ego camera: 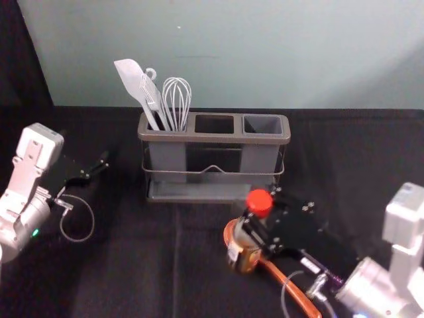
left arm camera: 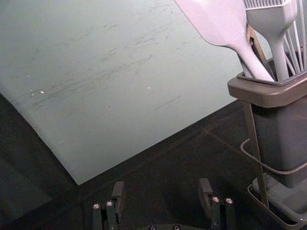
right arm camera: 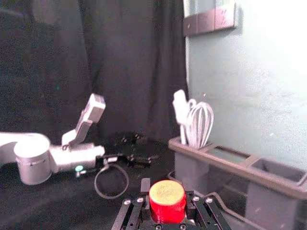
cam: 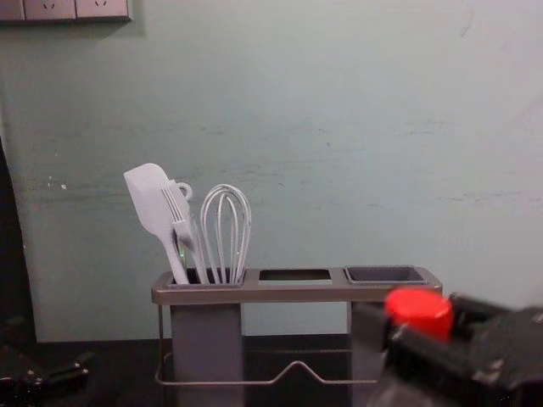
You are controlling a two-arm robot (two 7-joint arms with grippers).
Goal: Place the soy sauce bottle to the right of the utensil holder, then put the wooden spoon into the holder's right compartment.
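Soy sauce bottle (ego camera: 244,257) at holder's (ego camera: 215,138) five o'clock, overlapping wooden spoon (ego camera: 273,271); right gripper (ego camera: 260,224) fingers clamped below red cap. Probably rigid, slippery: keep neck grip firm. Left gripper (left arm camera: 162,191), holder's eight o'clock: fingers apart.

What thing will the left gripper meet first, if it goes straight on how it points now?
Probably the pale green wall: the left gripper seems to point past the utensil holder, though depth is unclear and clearance may be small.
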